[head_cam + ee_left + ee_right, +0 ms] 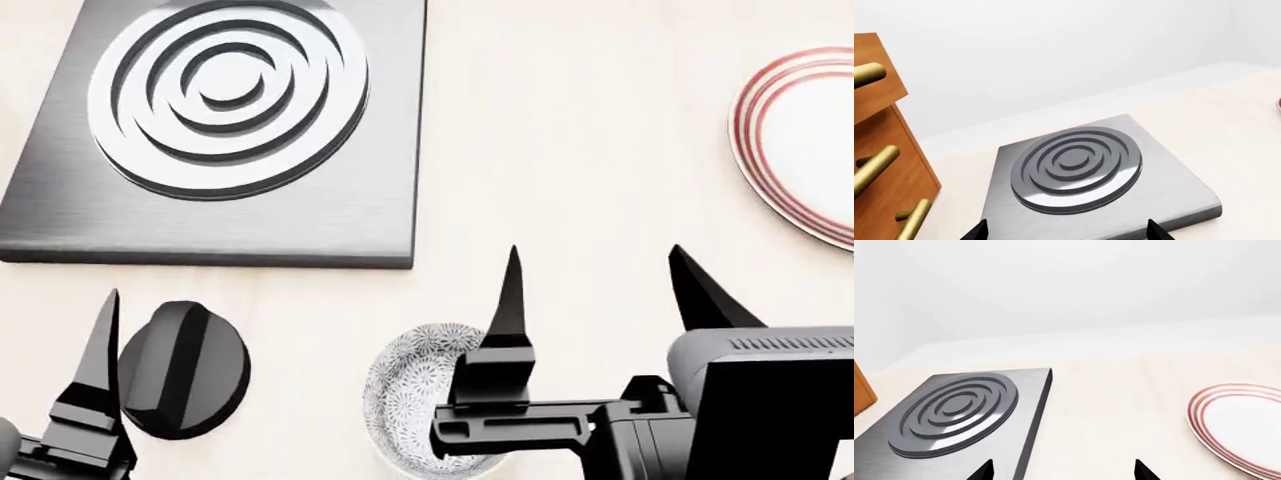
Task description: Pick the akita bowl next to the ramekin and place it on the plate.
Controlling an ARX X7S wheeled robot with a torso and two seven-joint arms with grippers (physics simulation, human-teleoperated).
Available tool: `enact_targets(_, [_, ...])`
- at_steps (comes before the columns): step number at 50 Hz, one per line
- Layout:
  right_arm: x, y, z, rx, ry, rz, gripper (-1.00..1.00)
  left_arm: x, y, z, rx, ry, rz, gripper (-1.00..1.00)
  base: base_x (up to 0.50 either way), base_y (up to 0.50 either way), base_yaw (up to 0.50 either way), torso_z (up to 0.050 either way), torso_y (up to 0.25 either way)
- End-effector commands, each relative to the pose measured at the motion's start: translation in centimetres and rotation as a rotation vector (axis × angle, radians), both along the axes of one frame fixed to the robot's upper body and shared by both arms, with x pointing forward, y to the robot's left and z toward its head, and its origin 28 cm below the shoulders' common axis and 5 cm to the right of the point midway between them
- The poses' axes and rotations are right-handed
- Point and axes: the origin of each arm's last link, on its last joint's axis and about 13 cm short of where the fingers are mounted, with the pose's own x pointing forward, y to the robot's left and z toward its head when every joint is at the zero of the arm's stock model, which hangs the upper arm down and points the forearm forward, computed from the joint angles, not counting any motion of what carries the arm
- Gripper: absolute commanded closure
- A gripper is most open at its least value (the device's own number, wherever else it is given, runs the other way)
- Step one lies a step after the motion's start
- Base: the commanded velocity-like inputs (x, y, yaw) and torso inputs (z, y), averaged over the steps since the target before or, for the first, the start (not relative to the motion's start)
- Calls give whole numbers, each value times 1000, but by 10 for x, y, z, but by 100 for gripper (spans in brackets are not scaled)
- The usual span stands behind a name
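Here, pale counter [574,220] bears a steel hob [227,130] under white walls; both arms' jaws stand apart.

the akita bowl [407,395], white with a fine grey floral speckle, stands upright on the table at the near edge of the head view, partly hidden. the plate [801,140], white with red rings around its rim, lies flat well apart from it, far to the right.

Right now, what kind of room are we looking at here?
Probably a simulated kitchen counter: a metal hob with a ringed burner, a red-ringed plate and a patterned bowl on a pale counter, beside wooden drawers.
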Motion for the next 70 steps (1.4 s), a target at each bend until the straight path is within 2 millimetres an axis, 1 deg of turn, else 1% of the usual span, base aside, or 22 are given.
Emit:
enact_targets(1, [-4, -1, 8, 60, 11, 26, -100, 0, 0, 0, -3, -12, 0, -100, 0, 0, 0, 0, 0])
enact_targets(4, [-5, 0, 8, 72, 39, 34, -100, 0, 1, 0, -3, -11, 1, -100, 0, 0, 0, 0, 0])
enact_targets(6, [-6, 0, 10, 145, 55, 78, -100, 0, 1, 0, -4, -11, 3, -100, 0, 0, 0, 0, 0])
enact_targets(23, [-8, 1, 12, 158, 144, 79, -100, 1, 1, -3, -6, -6, 3, -100, 0, 0, 0, 0, 0])
enact_targets(40, [-9, 3, 9, 110, 226, 54, -100, 0, 1, -4, -6, -3, 3, -100, 0, 0, 0, 0, 0])
enact_targets(51, [-11, 6, 8, 85, 274, 67, -100, 1, 1, -4, -4, -1, 4, -100, 0, 0, 0, 0, 0])
enact_targets(66, [-8, 7, 7, 81, 302, 73, -100, 1, 1, -5, -3, 1, 4, -100, 0, 0, 0, 0, 0])
enact_targets(70, [-7, 7, 5, 52, 311, 55, -100, 1, 2, -5, -3, 2, 6, -100, 0, 0, 0, 0, 0])
